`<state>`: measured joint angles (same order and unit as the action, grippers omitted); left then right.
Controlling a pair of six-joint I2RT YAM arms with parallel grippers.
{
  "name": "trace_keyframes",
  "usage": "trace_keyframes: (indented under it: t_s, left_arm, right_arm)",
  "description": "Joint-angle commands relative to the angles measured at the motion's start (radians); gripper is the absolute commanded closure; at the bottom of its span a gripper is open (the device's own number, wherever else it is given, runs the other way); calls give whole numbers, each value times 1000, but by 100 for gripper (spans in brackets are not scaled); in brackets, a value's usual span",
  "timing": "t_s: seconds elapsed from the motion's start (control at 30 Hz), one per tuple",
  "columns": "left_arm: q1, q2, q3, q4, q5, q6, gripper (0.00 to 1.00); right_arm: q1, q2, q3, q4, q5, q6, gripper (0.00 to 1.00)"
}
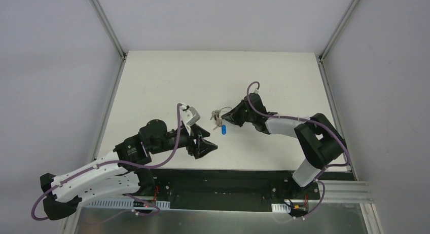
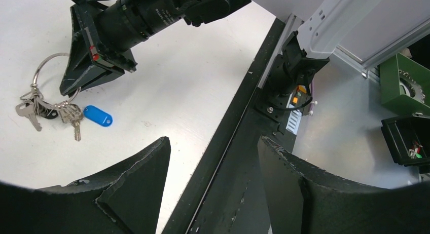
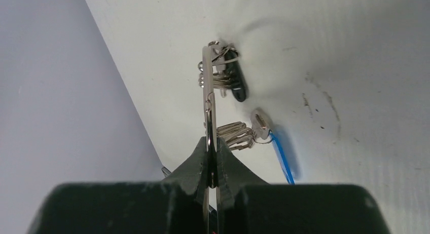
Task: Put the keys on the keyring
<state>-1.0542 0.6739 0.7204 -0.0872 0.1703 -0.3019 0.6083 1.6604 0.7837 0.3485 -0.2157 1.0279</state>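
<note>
right wrist: keyring (image 3: 209,92) stands edge-on at frame centre, rising straight out of the right tool (image 3: 212,149), which is clenched on its wire. blue key (image 3: 282,160) tag sits just lower right, its end cut off behind the tool body. left wrist: tool (image 2: 213,145) spread apart, holding nothing, above the worktop (image 2: 177,67) edge.

No readable text; white print on the right arm (image 2: 158,12) is blurred

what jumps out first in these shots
The right gripper is shut on the keyring mid-table, with silver keys bunched on it. The blue key tag lies on the white table beside them. The left gripper is open and empty nearer the front edge.
</note>
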Motion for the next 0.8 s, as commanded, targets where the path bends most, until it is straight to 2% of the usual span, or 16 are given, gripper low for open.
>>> trace_keyframes:
  t_s: [0.0, 0.13, 0.27, 0.4, 0.47, 0.63, 0.77]
  left_arm:
    - [-3, 6, 7, 40, -14, 10, 37]
    - [-4, -2, 3, 40, -20, 13, 37]
    - [-3, -1, 1, 40, -27, 17, 37]
    - [-3, 3, 3, 42, -19, 17, 37]
    - [-3, 3, -2, 46, -21, 17, 37]
    - [-3, 4, -17, 61, -38, 20, 37]
    - [-3, 2, -38, 81, -82, 27, 37]
  right_arm:
    - [-19, -13, -38, 62, 16, -24, 97]
    - [-45, -46, -81, 59, 13, -36, 93]
    - [-69, -101, -109, -5, 29, -74, 80]
    - [-83, -180, -129, -98, 71, -134, 62]
    - [-89, -232, -137, -152, 101, -164, 56]
    - [-93, -368, -129, -308, 165, -250, 50]
    - [-76, -432, -55, -459, 206, -338, 49]
